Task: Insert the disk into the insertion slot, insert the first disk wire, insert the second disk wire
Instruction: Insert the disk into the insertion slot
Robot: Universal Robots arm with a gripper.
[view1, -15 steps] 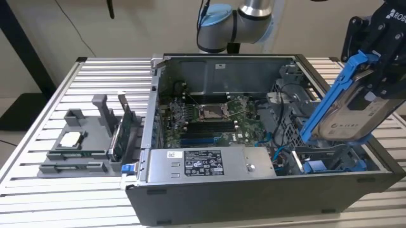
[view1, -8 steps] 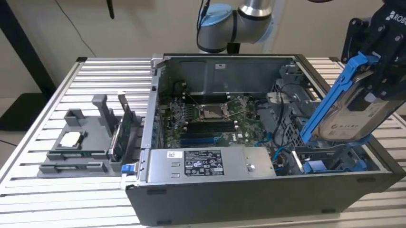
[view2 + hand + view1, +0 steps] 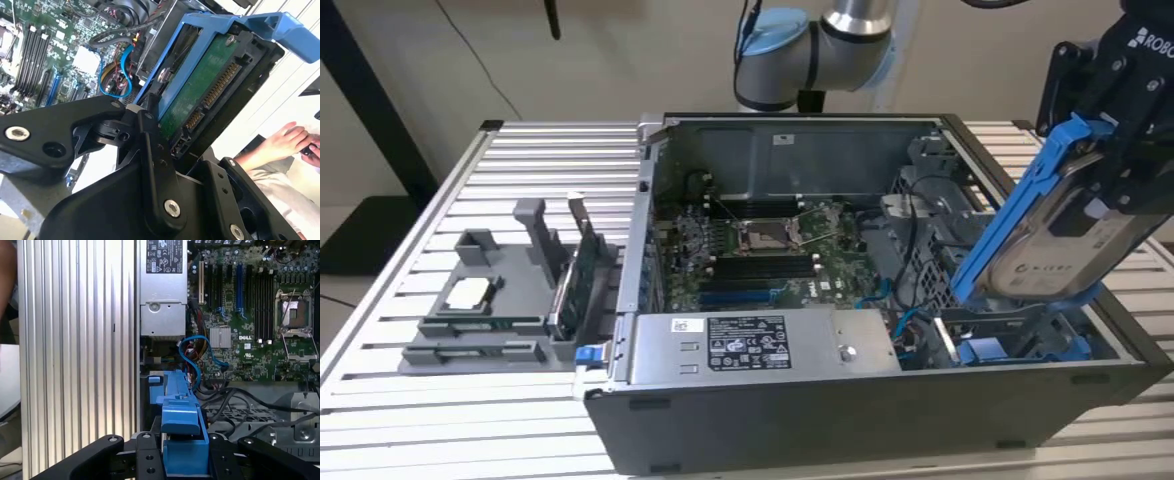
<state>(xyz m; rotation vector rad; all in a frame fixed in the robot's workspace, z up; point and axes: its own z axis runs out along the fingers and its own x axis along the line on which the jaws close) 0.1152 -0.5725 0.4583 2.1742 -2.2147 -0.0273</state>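
Clenched on the disk [image 3: 1061, 235], my claw [image 3: 1110, 175] pinches the bright blue carrier by its broad flat faces. In the second wrist view one finger [image 3: 150, 132] presses on the blue frame beside the drive's green underside. I judge this hold is meant to leave the connector edge [image 3: 215, 92] bare for the wires.

The disk hangs steeply tilted at the exterior view's right end of the computer case [image 3: 854, 420]. Its lower end points down at the insertion slot [image 3: 1014, 345], close above the blue rails. Whether it touches them I cannot tell. The slant looks like a lead-in, one end aimed to meet the rails first.

Beside the slot a blue cable [image 3: 192, 352] loops up, and black cables [image 3: 240, 400] sprawl across the metal cage nearby. Either could snag the carrier. The power supply [image 3: 761, 345] lies along the front wall just beside the bay, with the motherboard [image 3: 774, 250] behind it.

Well apart, on the slatted table [image 3: 520, 170], a grey holder [image 3: 494, 300] keeps a small chip and an upright green card. A person's hand [image 3: 282, 140] shows beyond the case in the second wrist view.
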